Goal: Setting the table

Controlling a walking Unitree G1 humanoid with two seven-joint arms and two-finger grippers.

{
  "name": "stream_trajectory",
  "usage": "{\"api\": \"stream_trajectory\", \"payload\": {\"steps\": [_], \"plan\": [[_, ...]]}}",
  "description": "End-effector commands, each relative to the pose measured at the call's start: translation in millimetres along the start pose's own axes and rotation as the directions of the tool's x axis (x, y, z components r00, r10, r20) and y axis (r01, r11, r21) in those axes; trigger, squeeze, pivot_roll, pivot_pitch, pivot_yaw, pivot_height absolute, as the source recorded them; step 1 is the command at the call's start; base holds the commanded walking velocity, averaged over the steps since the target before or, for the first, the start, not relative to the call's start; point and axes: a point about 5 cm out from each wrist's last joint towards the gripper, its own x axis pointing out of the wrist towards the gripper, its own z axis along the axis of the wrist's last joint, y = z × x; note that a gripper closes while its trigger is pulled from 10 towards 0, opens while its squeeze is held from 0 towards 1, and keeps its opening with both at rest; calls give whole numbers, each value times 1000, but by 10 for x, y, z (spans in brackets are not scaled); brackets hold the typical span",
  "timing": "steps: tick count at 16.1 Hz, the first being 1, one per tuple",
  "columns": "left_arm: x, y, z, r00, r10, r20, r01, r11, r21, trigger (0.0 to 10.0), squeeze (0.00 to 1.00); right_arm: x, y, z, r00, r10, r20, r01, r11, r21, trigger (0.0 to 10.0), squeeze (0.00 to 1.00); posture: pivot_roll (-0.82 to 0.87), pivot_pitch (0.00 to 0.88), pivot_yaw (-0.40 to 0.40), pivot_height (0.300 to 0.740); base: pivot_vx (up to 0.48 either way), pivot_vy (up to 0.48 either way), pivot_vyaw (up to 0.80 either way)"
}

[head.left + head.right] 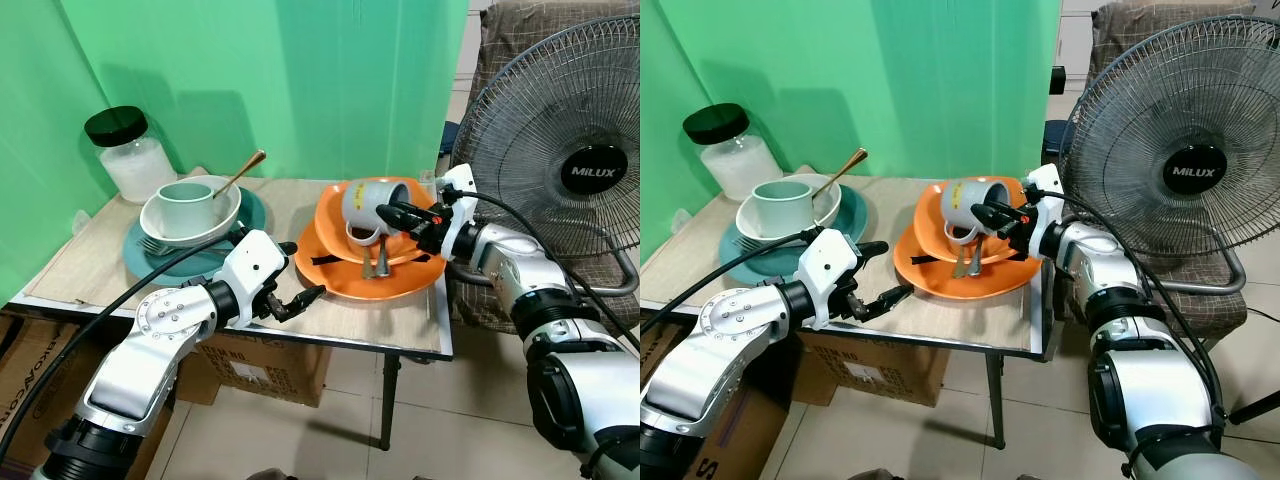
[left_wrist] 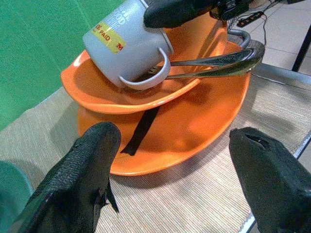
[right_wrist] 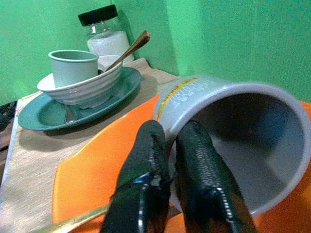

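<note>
Right tool (image 1: 392, 214) has the grey ceramic mug (image 1: 372, 203) pinched by its rim, one finger inside and one outside, and the mug is tipped on its side with the mouth facing the robot's right. It sits in the shallow orange bowl (image 1: 352, 243), which is stacked on the wide orange plate (image 1: 400, 283) at the bench's (image 1: 90, 260) right end. Two metal utensils (image 2: 214, 65) lie across that bowl beside the mug's handle. Left tool (image 1: 296, 275) hovers at the bench's front edge just short of the orange plate, fingers spread wide, gripping nothing. Further left stands a teal plate (image 1: 150, 255) carrying a white ribbed bowl (image 1: 185, 222), a pale green cup (image 1: 184, 200) and a gold-handled spoon (image 1: 240, 172).
</note>
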Motion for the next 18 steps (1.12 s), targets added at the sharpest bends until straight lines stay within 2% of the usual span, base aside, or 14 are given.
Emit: {"api": "stream_trajectory", "payload": {"steps": [1, 3, 8, 11, 12, 13, 15, 18], "plan": [[11, 11, 8, 1000, 3, -3, -3, 1000, 16, 10000, 0, 13, -7, -5, 999, -11, -30, 11, 1000, -5, 0, 0, -56, 0, 113, 740, 0, 0, 0], [14, 16, 9, 1000, 4, -2, -4, 1000, 18, 10000, 0, 6, -23, 40, 1000, -16, -14, 16, 1000, -5, 0, 0, -57, 0, 114, 740, 0, 0, 0], [13, 50, 39, 999, 37, 17, -37, 999, 31, 10000, 0, -62, -68, 291, 993, 6, 118, -6, 1000, 0, 0, 0, -54, 0, 109, 740, 0, 0, 0], [31, 143, 97, 992, 115, 57, -117, 992, 37, 10000, 0, -103, -76, 410, 977, -4, 211, 0, 1000, 17, 0, 0, -55, 0, 110, 740, 0, 0, 0], [36, 178, 125, 988, 132, 79, -133, 991, 8, 10000, 0, -118, -76, 448, 971, -8, 238, 3, 1000, 22, 0, 0, -56, 0, 110, 740, 0, 0, 0], [36, 214, 158, 983, 146, 109, -144, 989, -31, 10000, 1000, -139, -72, 492, 963, -15, 269, 7, 1000, 29, 0, 0, -59, 0, 109, 740, 0, 0, 0], [35, 240, 194, 975, 172, 140, -171, 985, -20, 10000, 1000, -158, -42, 537, 955, -21, 297, 13, 999, 29, 0, 0, -60, 0, 110, 740, 0, 0, 0], [46, 278, 210, 958, 242, 157, -252, 967, 47, 10000, 1000, -199, 70, 576, 942, -25, 334, 23, 1000, 11, 0, 0, -58, 0, 103, 740, 0, 0, 0]]}}
